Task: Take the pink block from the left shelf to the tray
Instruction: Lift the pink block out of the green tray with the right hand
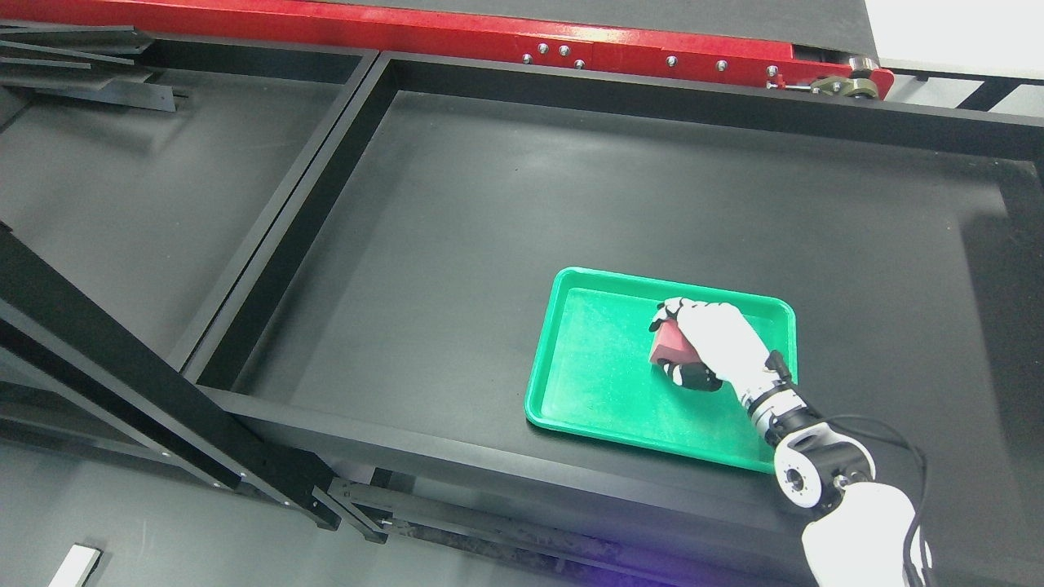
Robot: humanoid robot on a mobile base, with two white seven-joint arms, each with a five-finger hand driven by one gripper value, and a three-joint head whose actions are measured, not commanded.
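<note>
A green tray (603,383) lies on the black table surface, right of the middle. Over the tray's right half my right hand (681,342), white with dark fingertips, is curled around a pink block (670,343). The block shows between the fingers and thumb, low over the tray floor; whether it touches the floor I cannot tell. The right arm comes in from the lower right corner. My left arm does not show.
The table has raised black walls (571,81) around it. A second black compartment (122,204) lies to the left, behind a divider. A red rail (489,37) runs along the back. Black frame bars (122,375) cross the lower left.
</note>
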